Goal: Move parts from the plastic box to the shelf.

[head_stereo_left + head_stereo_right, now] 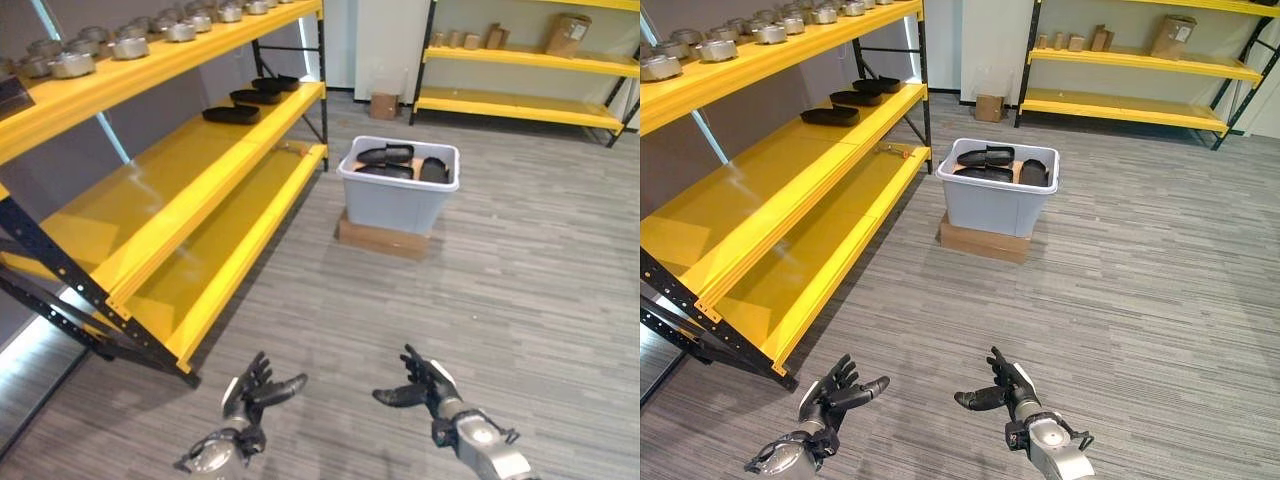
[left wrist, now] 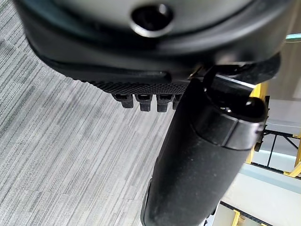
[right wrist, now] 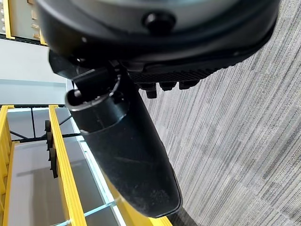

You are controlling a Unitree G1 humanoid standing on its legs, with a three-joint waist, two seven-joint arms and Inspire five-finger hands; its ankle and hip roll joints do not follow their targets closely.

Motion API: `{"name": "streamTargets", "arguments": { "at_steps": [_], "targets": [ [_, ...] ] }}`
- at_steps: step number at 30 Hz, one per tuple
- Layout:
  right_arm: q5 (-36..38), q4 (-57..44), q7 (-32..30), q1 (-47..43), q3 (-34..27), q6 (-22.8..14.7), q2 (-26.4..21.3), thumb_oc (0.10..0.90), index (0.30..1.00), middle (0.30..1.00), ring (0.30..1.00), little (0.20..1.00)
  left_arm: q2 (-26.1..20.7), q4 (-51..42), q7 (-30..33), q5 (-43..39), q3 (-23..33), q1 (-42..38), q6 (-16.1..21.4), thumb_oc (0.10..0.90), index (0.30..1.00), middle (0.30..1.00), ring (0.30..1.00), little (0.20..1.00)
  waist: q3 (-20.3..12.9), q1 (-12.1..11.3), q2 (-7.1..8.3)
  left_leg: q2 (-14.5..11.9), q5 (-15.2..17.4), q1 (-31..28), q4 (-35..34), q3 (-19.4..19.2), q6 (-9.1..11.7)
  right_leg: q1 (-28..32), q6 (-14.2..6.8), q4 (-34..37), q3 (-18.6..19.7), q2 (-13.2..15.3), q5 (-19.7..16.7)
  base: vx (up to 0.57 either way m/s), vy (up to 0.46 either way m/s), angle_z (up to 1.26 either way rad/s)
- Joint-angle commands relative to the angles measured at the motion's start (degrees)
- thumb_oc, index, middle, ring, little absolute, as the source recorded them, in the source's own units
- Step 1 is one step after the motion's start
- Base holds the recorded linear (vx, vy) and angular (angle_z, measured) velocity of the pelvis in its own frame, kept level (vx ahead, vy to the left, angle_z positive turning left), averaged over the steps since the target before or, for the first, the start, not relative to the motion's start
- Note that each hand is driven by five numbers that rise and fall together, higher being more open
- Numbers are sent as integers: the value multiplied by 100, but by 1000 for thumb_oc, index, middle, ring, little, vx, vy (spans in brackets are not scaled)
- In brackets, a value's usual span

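On the grey floor, well ahead of the robot, a pale plastic box stood on a flat cardboard base, with several black parts lying inside it. To the left ran a yellow shelf; more black parts sat on its middle level, and a row of silver metal pieces lined the top level. A second yellow rack stood against the far wall, carrying small cardboard boxes.

Low in the head views, the left hand and the right hand hovered above the floor, fingers spread and relaxed, holding nothing. Each wrist view showed what the head views could not: the thumb up close, standing clear of the short row of fingertips with floor and yellow shelving behind, and likewise on the right hand.
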State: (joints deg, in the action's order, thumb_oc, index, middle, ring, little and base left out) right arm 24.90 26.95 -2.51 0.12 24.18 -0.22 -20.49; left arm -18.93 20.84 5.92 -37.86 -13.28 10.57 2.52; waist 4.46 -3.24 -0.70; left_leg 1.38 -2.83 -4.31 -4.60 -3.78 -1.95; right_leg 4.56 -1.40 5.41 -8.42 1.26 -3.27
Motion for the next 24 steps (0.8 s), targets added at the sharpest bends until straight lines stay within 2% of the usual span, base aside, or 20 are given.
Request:
{"name": "streamTargets", "arguments": {
  "at_steps": [1, 11, 14, 21, 22, 24],
  "targets": [
    [122, -381, 33, -291, 0, -449, 69, 900, 1000, 1000, 1000, 1000, -12, -9, -113, 9, -45, -521, 412, 900, 1000, 1000, 1000, 1000, -276, -24, 131, -342, 166, -43, -40, 455, 309, 5, -468, -41, -3, 436, 44, 0, 0, 0],
    [166, -341, 45, -373, 3, -447, 83, 900, 1000, 1000, 1000, 1000, -34, -14, -102, 13, -23, -580, 414, 900, 1000, 1000, 1000, 1000, -190, -33, 183, -346, 181, -111, -37, 421, 246, -18, -461, -195, 24, 468, 72, -1, 7, 0],
    [197, -318, 31, -472, 31, -477, 85, 900, 1000, 1000, 1000, 1000, -84, -22, -94, 10, -38, -671, 437, 900, 1000, 1000, 1000, 1000, -60, -67, 237, -305, 373, 167, 486, 437, 193, -171, -439, -477, 48, 529, 146, -70, 33, -2],
    [208, -288, 58, -570, 17, -479, 99, 900, 1000, 1000, 1000, 1000, -149, -110, -108, 49, -89, -729, 435, 900, 1000, 1000, 1000, 1000, 117, -64, 216, -147, 650, 354, 959, 517, 4, -573, -535, -1413, 30, 646, 384, -34, 102, -1],
    [178, -290, 75, -558, 18, -468, 119, 900, 1000, 1000, 1000, 1000, -181, -133, -118, 69, -101, -737, 425, 900, 1000, 1000, 1000, 1000, 177, -36, 208, -85, 710, 345, 1023, 556, -93, -815, -613, -1948, 57, 739, 340, -24, 156, 4],
    [145, -274, 88, -506, 19, -462, 148, 900, 1000, 1000, 1000, 1000, -205, -154, -129, 140, -126, -741, 407, 900, 1000, 1000, 1000, 1000, 267, -7, 214, 6, 757, 326, 1111, 591, -183, -1123, -711, -2625, 155, 864, 16, -21, 198, 15]
  ]
}}
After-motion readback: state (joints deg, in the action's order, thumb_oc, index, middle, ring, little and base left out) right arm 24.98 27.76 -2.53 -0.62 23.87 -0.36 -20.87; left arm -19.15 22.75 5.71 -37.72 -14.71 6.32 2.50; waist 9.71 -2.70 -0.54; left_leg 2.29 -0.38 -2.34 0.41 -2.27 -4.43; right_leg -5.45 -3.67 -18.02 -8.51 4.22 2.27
